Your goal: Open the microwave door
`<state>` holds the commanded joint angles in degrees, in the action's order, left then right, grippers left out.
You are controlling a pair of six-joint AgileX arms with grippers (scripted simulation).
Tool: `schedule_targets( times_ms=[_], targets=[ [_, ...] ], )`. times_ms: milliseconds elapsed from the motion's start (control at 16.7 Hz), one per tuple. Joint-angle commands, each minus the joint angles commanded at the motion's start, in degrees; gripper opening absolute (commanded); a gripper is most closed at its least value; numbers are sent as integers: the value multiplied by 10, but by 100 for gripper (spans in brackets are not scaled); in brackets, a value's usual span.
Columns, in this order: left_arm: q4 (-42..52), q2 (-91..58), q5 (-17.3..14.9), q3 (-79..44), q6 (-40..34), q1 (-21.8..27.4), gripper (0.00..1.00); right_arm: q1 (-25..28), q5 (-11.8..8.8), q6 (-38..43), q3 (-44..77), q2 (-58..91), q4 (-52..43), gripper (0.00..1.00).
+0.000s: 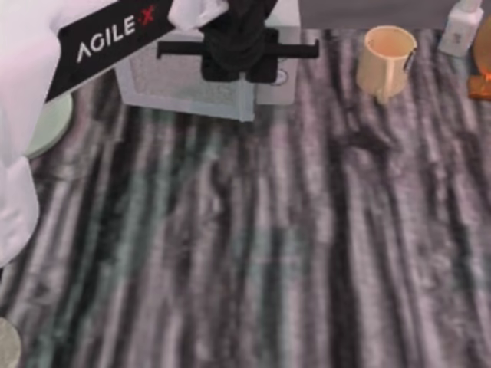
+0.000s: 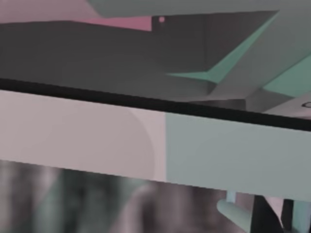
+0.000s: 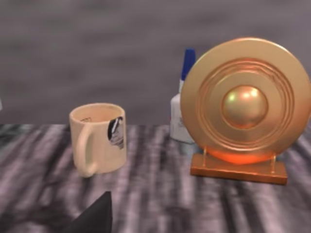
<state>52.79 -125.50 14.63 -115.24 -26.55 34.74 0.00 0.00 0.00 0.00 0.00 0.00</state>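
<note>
While the left gripper [image 1: 238, 50] sits over the microwave [image 1: 207, 77] at the table's [image 1: 268, 253] far left-centre edge, I cannot tell how wide its jaws stand or whether they hold anything. The microwave door [image 1: 188, 80] seems barely swung, so the opening step looks underway; next comes pulling it outward in an arc. A cream mug [image 1: 387, 57], white bottle [image 1: 460, 31] and gold disc ornament [image 3: 245, 107] stand well right, probably clear. The right arm appears parked.

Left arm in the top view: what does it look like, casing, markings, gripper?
The left arm has a smooth white casing with a black band carrying white AGILE lettering and a red X. Its left gripper is matte black, with a thin black crossbar. No cables show.
</note>
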Motion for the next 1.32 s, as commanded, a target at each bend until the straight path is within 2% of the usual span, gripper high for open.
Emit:
schedule_targets(
  times_ms=[720,1080,1320],
  targets=[
    [-2,0,-3,1,-1,3,0,0,0,0,0,0,0,100],
    [-41,50,-24,80,49,-6,0,0,0,0,0,0,0,100],
    [-47,57,-28,91,56,-6,0,0,0,0,0,0,0,100]
  ],
)
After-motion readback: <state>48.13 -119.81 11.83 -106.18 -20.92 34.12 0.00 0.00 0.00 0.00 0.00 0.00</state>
